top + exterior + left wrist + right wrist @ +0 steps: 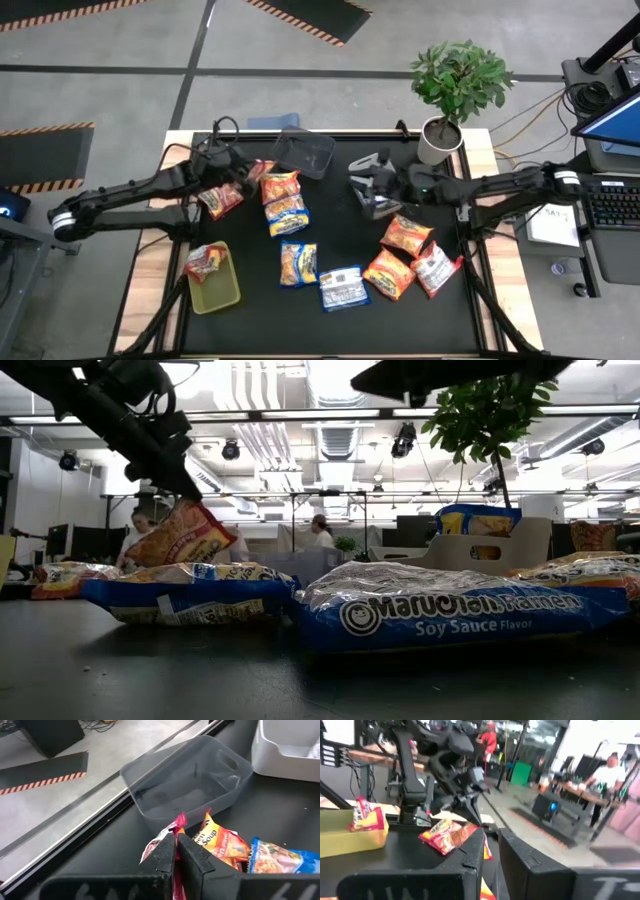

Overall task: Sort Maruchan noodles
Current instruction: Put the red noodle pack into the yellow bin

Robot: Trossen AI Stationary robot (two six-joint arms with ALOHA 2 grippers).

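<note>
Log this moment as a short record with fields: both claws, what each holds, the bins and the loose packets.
left claw: shut on a red-and-white crinkly plastic noodle packet, near the clear grey plastic bin
right claw: empty, beside the grey bin, fingers nearly together
yellow-green plastic bin: holds one red packet
blue soy sauce packet: flat on the black table
loose packets: orange, blue and red-and-white, spread across the table

The left gripper (175,852) hides most of its pink packet (162,837), and the blue packet's (282,860) end is cut off by the edge.
</note>
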